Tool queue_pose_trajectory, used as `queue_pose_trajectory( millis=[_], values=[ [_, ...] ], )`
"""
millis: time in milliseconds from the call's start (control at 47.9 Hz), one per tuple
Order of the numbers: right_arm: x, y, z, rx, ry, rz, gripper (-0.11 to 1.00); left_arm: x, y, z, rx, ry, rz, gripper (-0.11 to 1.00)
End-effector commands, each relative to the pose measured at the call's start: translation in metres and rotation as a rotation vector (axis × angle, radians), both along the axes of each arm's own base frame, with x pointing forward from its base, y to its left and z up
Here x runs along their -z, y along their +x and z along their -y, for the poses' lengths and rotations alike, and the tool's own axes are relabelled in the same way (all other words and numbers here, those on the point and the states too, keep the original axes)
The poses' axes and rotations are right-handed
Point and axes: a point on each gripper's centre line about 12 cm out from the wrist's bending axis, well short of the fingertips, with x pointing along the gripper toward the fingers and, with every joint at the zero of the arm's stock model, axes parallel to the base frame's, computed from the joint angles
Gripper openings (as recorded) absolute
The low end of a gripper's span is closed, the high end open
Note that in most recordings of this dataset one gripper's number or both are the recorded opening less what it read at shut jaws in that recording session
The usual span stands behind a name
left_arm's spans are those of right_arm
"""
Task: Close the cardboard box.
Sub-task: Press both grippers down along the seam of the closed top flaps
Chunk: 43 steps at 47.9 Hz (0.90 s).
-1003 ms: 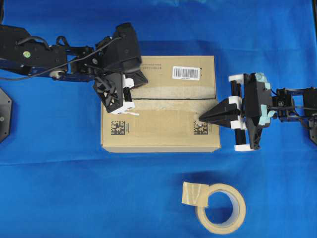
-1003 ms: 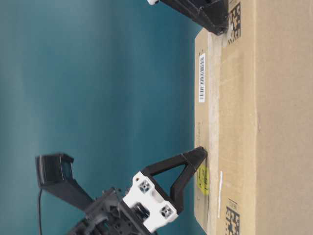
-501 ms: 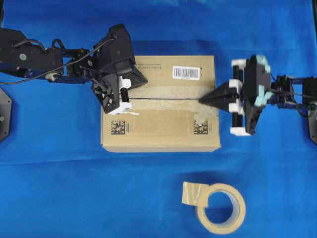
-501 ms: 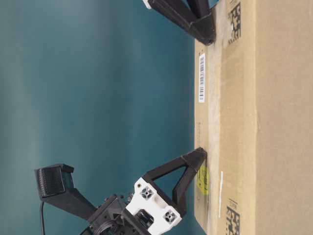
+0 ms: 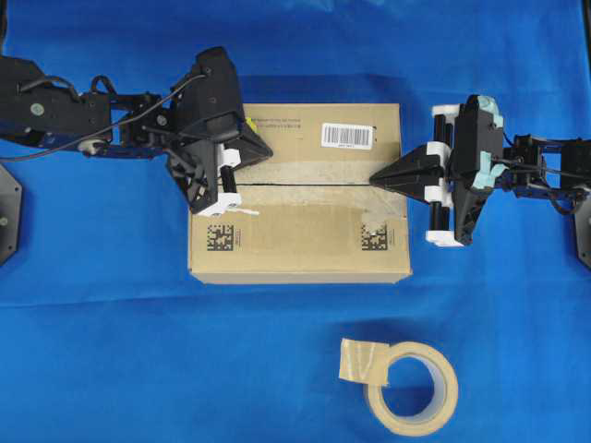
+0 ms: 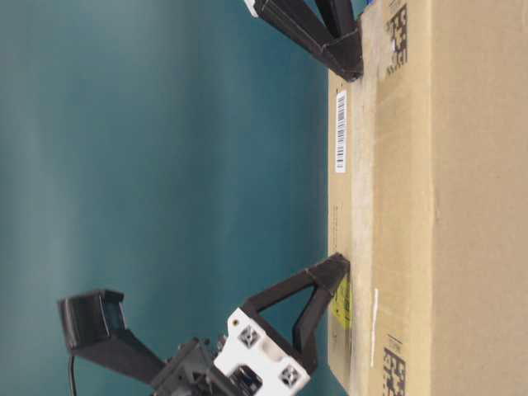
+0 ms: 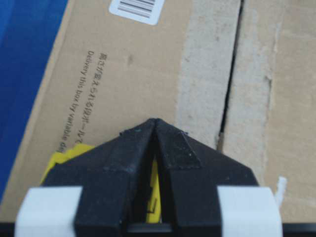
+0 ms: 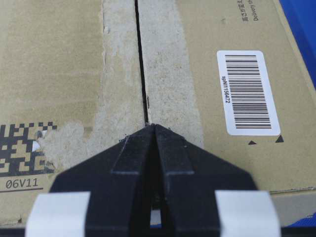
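The box [image 5: 300,192] is sitting in the middle of the blue cloth [image 5: 295,351], its flaps lying flat and meeting along a thin dark seam [image 5: 314,184] that runs across the top. Both arms are working at opposite ends of that seam — a sensible spread, since pressure at each end would hold the two long flaps level together.

The left gripper [image 5: 263,150] is hanging over the left end, beside the yellow sticker [image 7: 66,155]; its fingers are pinched together into a single wedge, holding nothing. The right gripper [image 5: 377,177] is pointing its clenched, empty tip at the right end of the seam, just at the box's edge, near the barcode label [image 5: 347,136]. From table level both tips look to be touching or almost touching the top; I cannot tell which.

Closed fingers suit this — a blunt point for pushing cardboard down, not for grasping. Judging by the flat flaps, the closing looks nearly done. A tape roll [image 5: 406,383] is lying well apart, in front.
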Motion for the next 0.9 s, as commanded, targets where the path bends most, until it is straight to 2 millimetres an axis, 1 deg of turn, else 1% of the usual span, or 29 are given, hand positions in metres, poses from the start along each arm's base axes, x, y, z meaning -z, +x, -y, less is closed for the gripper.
queue_pose_trajectory(
  millis=[0, 146, 272, 418, 501, 668, 877],
  values=[
    [-0.002, 0.001, 0.001, 0.002, -0.002, 0.004, 0.0, -0.013, 0.0, 0.008, 0.021, 0.012, 0.077, 0.0],
    [-0.002, 0.001, 0.001, 0.002, -0.002, 0.004, 0.0, -0.014, -0.01, 0.015, 0.033, 0.022, 0.161, 0.0],
    [-0.001, 0.001, 0.001, 0.002, -0.002, 0.004, 0.0, -0.016, -0.023, 0.021, 0.044, 0.033, 0.259, 0.0],
    [-0.001, 0.001, 0.001, 0.002, -0.002, 0.004, 0.0, -0.014, -0.039, 0.024, 0.049, 0.045, 0.348, 0.0],
    [-0.002, 0.001, 0.001, 0.002, -0.002, 0.006, 0.0, -0.008, -0.048, 0.026, 0.051, 0.051, 0.394, 0.0],
    [-0.002, 0.001, 0.001, 0.003, -0.002, 0.007, 0.0, 0.006, -0.062, 0.028, 0.052, 0.059, 0.432, 0.0],
    [-0.002, 0.001, 0.001, 0.003, -0.002, 0.007, 0.0, 0.017, -0.067, 0.03, 0.063, 0.075, 0.454, 0.0]
  ],
)
